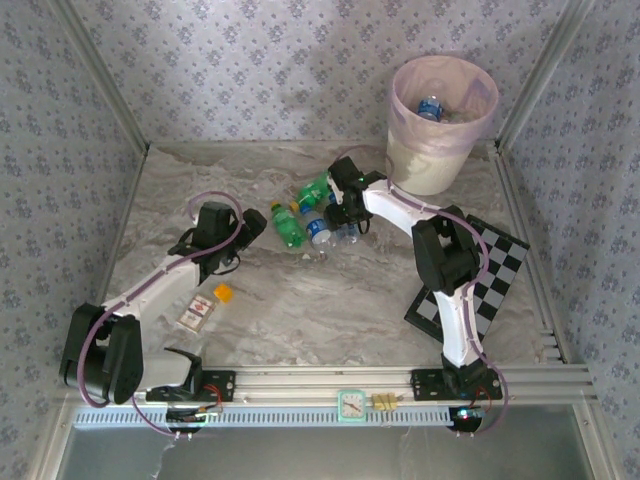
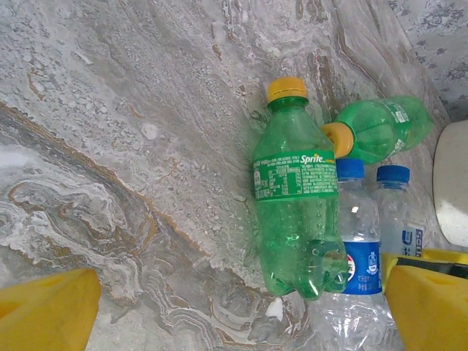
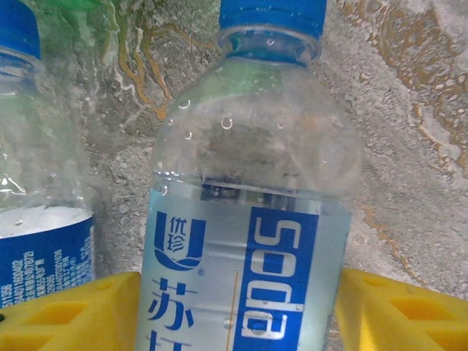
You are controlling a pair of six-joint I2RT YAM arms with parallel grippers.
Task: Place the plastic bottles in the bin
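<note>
- We take this to be the grasp step on one bottle. The right gripper is down over a clear soda-water bottle with a blue cap, which lies on the marbled table in the cluster near the middle.
- Its yellow fingers stand one on each side of the label, right at the bottle's walls. We cannot tell whether they pinch it or stop just short of contact.
- A second blue-labelled bottle lies just beside it, close enough to be nudged.
- The left gripper is spread wide and holds nothing. It hovers near a green Sprite bottle, and another green bottle lies just beyond that one, its yellow cap beside the Sprite's shoulder.
- The bin stands at the far right corner of the table, well apart from the cluster. One blue-capped bottle lies inside its pink liner.
- Four bottles lie on the table, so we judge the task to be well short of done.
- In our view the next move needs a firm pinch on the soda-water bottle and a lift clear of its neighbours. Then comes a carry high enough to pass the bin's rim, with the release above the opening.
- The bottle's smooth, round wall could slip or roll if the grip is off-centre.
</note>
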